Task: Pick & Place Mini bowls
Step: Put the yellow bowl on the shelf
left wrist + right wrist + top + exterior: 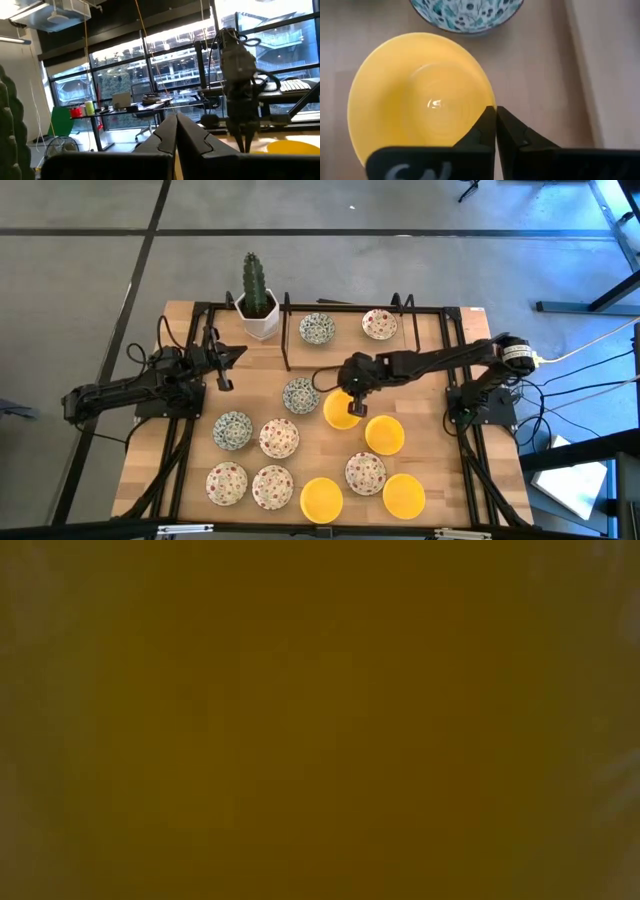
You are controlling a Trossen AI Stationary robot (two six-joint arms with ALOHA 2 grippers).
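Right gripper [495, 117] pinched shut on the plain yellow round mini bowl's [415, 95] rim, mid-table; left gripper [176, 131] closed, empty.

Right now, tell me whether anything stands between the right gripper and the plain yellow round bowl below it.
Nothing visible does. The right gripper is shut at the rim of the plain yellow round bowl, with no other object between them. The blue-green patterned bowl sits just beyond it, apart from the rim.

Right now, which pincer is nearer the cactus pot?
Left. The left pincer sits just beside the cactus pot; the right pincer is farther away, shut at a yellow bowl.
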